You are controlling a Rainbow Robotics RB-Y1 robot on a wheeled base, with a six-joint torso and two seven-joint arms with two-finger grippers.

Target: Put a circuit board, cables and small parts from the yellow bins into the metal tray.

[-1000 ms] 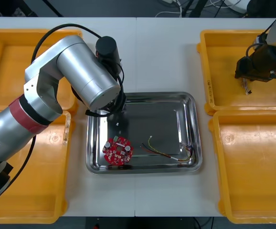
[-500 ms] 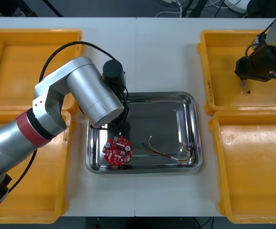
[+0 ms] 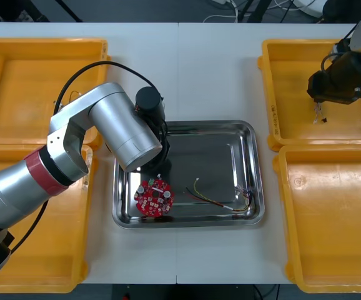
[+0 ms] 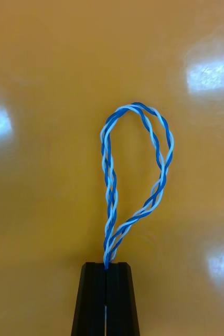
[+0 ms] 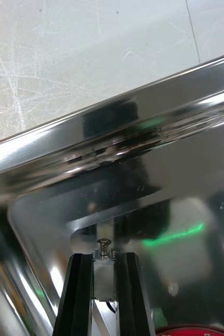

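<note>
My left gripper is shut on a small metal part just above the floor of the metal tray, near the tray's back left corner. From the front, the left arm covers that corner. A round red circuit board and a red and yellow cable lie in the tray. My right gripper hangs over the back right yellow bin, shut on a looped twisted blue and white cable; the right fingers pinch it where the loop closes.
Yellow bins stand at the back left, front left and front right. The left arm's black hose arches over the table between the back left bin and the tray.
The left arm has swung nearer and lower over the tray's left part. The right gripper has shut on the blue and white cable and lifted it slightly off the bin floor.
</note>
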